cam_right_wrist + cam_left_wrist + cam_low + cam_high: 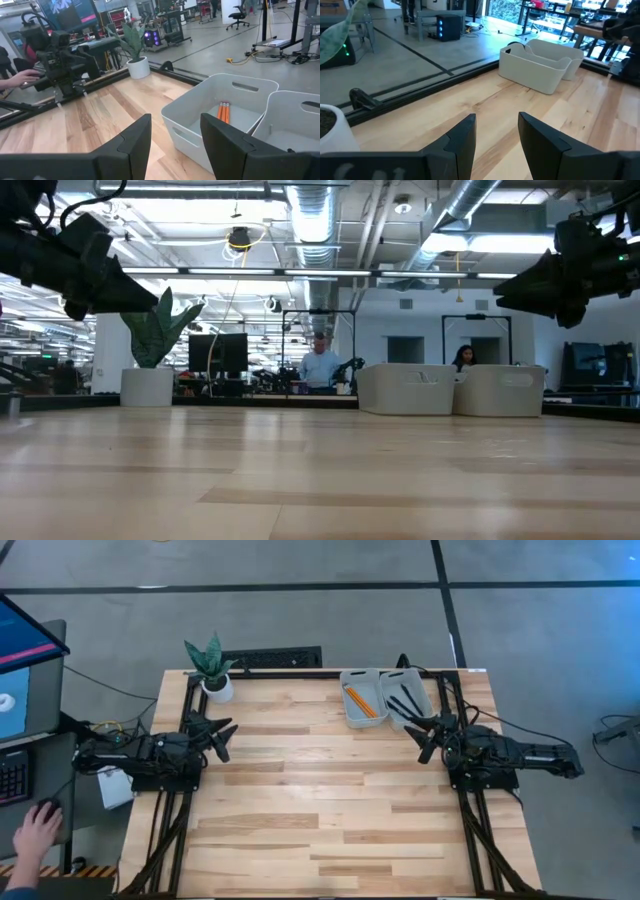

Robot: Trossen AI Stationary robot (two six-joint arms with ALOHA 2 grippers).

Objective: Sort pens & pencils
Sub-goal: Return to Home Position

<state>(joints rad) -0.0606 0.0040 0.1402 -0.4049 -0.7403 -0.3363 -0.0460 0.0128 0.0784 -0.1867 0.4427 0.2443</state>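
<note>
The pencils (358,702) lie together in the pencil bin (345,680). It is the one of the 2 gray bins that stands nearer to the plant (210,660), at the far edge of the table (320,820). The pens (404,705) lie in the pen bin (415,674), which touches the pencil bin on its other side. In the high view I see no pen or pencil on the bare boards. So I judge that the sorting itself is finished, and the step in hand is only the retreat of both arms to their rest pose.

The left tool (224,738) hangs above the left side of the table, near the plant pot and well apart from the bins. Its own wrist view shows the 2 fingers (460,142) parted with a moderate gap and nothing between them. The right tool (421,737) is above the table, just on the near side of the pen bin. Its fingers (132,142) are also parted and hold nothing. Past them the orange pencils show on the floor of their bin.

The next move, as I judge it, calls for no grasp at all: each arm needs to fold back over its base at the table side. The right arm is the one to watch, because it is close to the pen bin and should not push it.
</note>
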